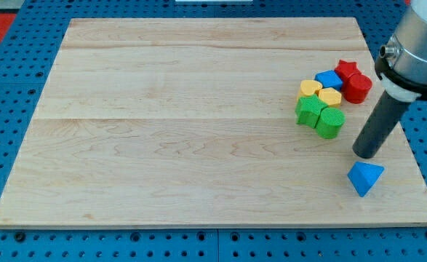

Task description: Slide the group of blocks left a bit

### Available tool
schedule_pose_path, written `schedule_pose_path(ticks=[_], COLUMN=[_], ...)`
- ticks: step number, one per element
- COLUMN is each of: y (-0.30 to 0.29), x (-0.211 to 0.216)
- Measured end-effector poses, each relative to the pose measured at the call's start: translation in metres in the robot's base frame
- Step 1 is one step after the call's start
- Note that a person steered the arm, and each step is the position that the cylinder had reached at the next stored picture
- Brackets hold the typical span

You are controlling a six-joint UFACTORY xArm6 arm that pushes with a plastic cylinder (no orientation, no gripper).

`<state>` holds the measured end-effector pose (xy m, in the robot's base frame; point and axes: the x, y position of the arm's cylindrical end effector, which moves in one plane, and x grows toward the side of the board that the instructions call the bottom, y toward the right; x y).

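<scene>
A tight group of blocks sits at the view's right on the wooden board point(198, 116): a red star point(348, 70), a red cylinder point(357, 88), a blue block point(329, 78), two yellow blocks point(310, 88) point(329, 97), a green star-like block point(311, 110) and a green cylinder point(330, 123). A blue triangle point(364, 177) lies apart, toward the view's bottom right. My tip point(366, 154) rests on the board to the right of and below the green cylinder, just above the blue triangle, touching neither.
The board lies on a blue pegboard surface point(9, 109). The arm's grey body point(417, 44) hangs over the board's right edge at the view's top right.
</scene>
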<state>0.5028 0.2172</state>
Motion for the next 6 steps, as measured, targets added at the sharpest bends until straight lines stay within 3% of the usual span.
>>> schedule_pose_path(ticks=[4, 6], y=[0.001, -0.020], x=[-0.059, -0.064])
